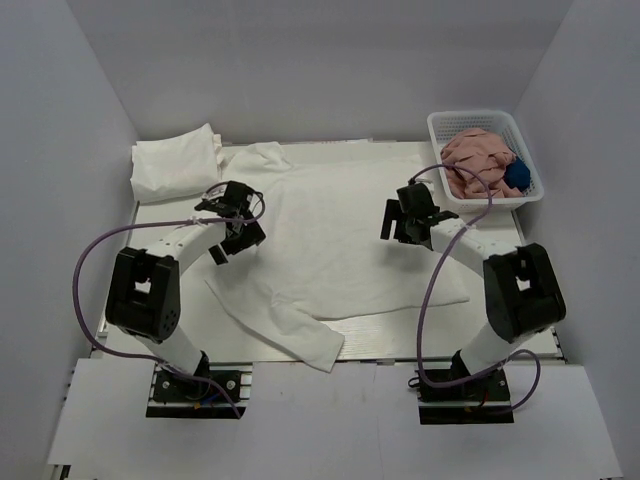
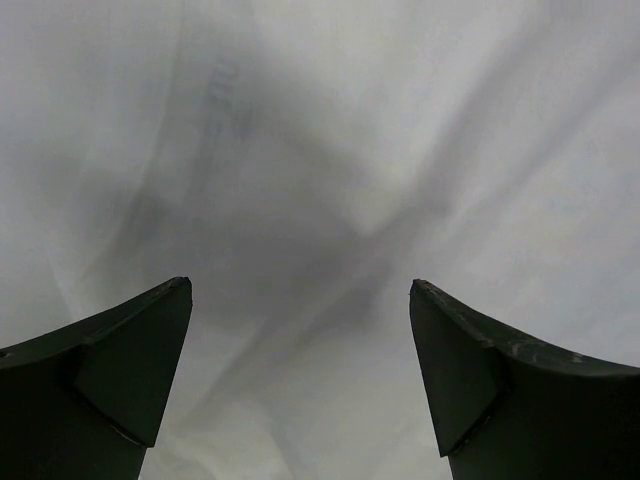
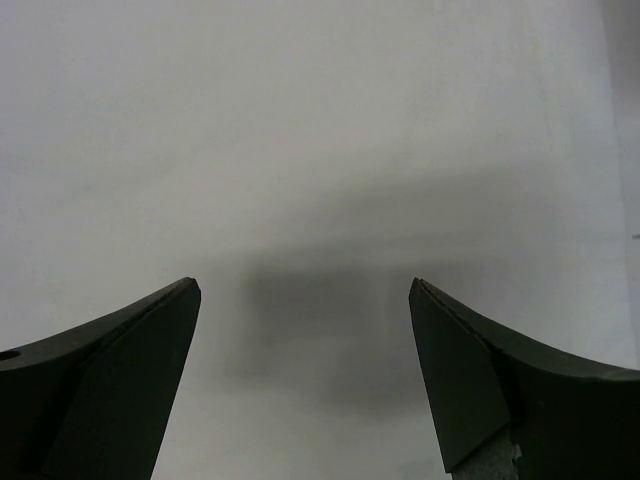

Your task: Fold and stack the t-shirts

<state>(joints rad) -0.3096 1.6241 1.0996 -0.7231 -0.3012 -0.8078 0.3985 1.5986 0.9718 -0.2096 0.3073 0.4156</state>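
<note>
Spread t-shirt (image 1: 335, 250) just under left pincer (image 1: 235, 243) and right pincer (image 1: 405, 230), both wide open, empty

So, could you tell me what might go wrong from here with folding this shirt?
The spread t-shirt is wrinkled under the open left claw, so a pinch may gather uneven layers. Its near sleeve lies stretched out flat to the table's front edge and could fold in crooked. The right arm's cable loops close by the basket and might snag its rim.

Enclosed on three sides by plain pale grey walls (image 1: 330, 60). Lit softly and evenly, with a white table (image 1: 505, 222) below.
</note>
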